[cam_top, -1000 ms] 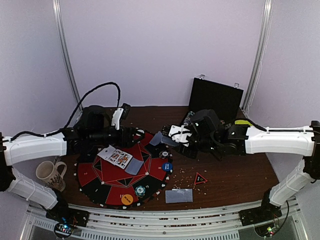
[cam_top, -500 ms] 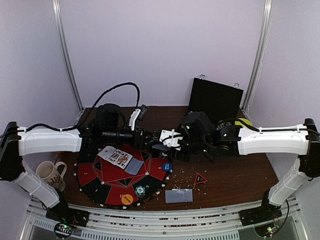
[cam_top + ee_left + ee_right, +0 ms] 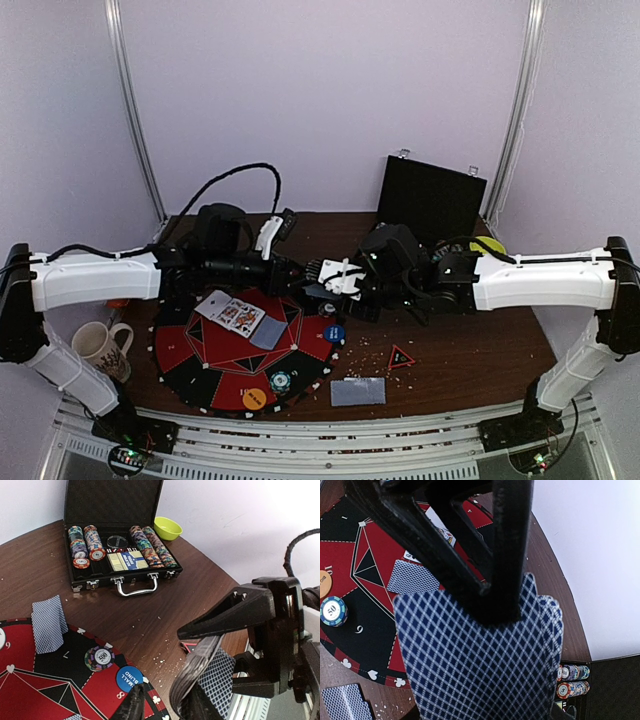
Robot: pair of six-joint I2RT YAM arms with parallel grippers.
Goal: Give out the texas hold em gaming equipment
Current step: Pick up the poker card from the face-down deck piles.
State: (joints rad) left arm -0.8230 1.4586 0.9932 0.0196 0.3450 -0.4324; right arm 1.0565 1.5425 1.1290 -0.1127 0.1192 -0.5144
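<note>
Fingers (image 3: 512, 555) of the right gripper (image 3: 497, 602) pinch a bowed stack of thin, slick blue diamond-backed playing cards (image 3: 470, 670) in the air just beside the round red-and-black mat (image 3: 200, 345); the left gripper (image 3: 165, 705), half-open, straddles its free edge, likely the best hold.

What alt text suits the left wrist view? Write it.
The right gripper holds a bent deck of blue-backed cards in the foreground. Behind, an open black chip case and a yellow bowl sit on the brown table.

The chip case (image 3: 430, 200) stands behind the round mat (image 3: 190, 350); a mug (image 3: 98, 345) sits left; cards (image 3: 357, 391) right.
</note>
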